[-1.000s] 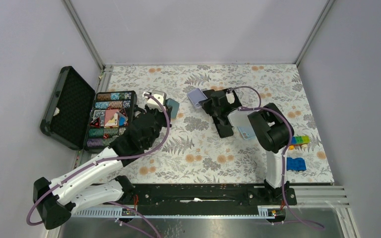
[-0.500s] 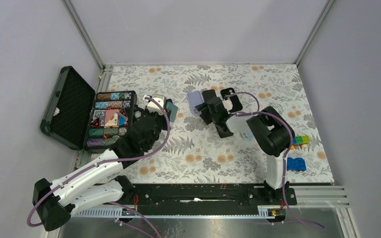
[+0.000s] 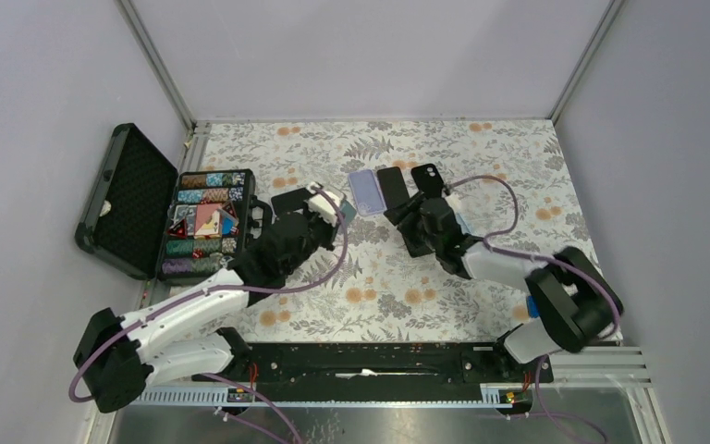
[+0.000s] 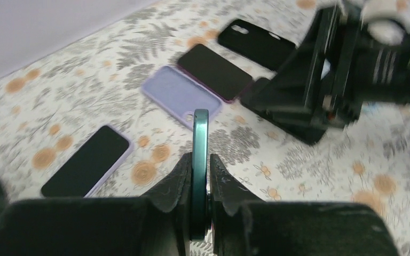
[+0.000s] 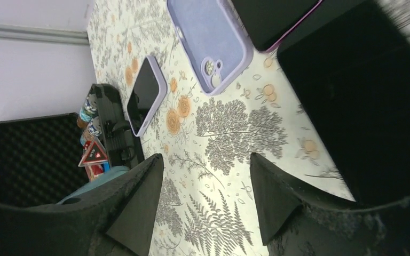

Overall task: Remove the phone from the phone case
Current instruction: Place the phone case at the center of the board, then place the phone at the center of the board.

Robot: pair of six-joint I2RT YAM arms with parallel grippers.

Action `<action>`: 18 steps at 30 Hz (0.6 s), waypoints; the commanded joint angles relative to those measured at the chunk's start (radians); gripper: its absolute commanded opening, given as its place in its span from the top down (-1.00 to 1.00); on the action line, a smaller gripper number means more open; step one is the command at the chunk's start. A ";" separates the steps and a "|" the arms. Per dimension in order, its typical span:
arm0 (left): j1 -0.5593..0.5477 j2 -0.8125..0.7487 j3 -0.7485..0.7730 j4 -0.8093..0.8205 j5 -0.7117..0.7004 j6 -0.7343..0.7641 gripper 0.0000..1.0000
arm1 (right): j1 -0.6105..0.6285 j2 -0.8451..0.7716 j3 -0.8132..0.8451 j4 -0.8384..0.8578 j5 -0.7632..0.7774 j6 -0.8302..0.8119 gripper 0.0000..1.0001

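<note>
The left gripper (image 4: 200, 165) is clenched on a thin teal piece (image 4: 200, 133), which stands upright and edge-on between its fingers. From that edge I cannot tell whether it is a phone or a case. In the top view this gripper (image 3: 340, 208) sits just left of centre over the flowered tabletop (image 3: 481, 148), with the teal piece (image 3: 346, 209) at its tip.

The right gripper (image 5: 205, 160) is released. Its fingers (image 5: 139, 208) are spread wide, with only bare tabletop showing between them. In the top view it (image 3: 411, 211) lies just right of centre, close to the left gripper but apart from it.

Three things lie flat in a row above the two grippers. From left to right they are a lilac case (image 3: 363, 191), open side up with its camera holes showing, a dark phone (image 3: 392, 185) with a purple rim, and a black case (image 3: 427, 176). The lilac case and the dark phone lie side by side and nearly touch.

A second phone with a lilac rim, the rimmed phone (image 3: 288, 200), lies screen up to the left of the left gripper. It is beside the open chip box (image 3: 205, 222) at the left edge of the tabletop.
</note>
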 commanded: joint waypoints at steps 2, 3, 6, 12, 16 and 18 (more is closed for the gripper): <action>0.001 0.126 0.016 0.204 0.299 0.290 1.00 | -0.098 -0.240 -0.092 -0.136 0.029 -0.157 -0.32; 0.000 0.166 0.027 0.214 0.303 0.328 1.00 | -0.117 -0.286 -0.105 -0.176 0.033 -0.180 -0.31; -0.003 0.290 0.110 0.158 0.306 0.440 1.00 | -0.149 -0.450 -0.146 -0.287 0.147 -0.230 -0.35; -0.069 0.474 0.182 0.190 0.176 0.615 1.00 | -0.206 -0.623 -0.207 -0.348 0.203 -0.270 -0.43; -0.095 0.547 0.190 0.251 0.136 0.691 1.00 | -0.229 -0.631 -0.210 -0.354 0.176 -0.266 -0.43; -0.117 0.585 0.186 0.296 0.107 0.731 1.00 | -0.241 -0.626 -0.215 -0.354 0.160 -0.253 -0.43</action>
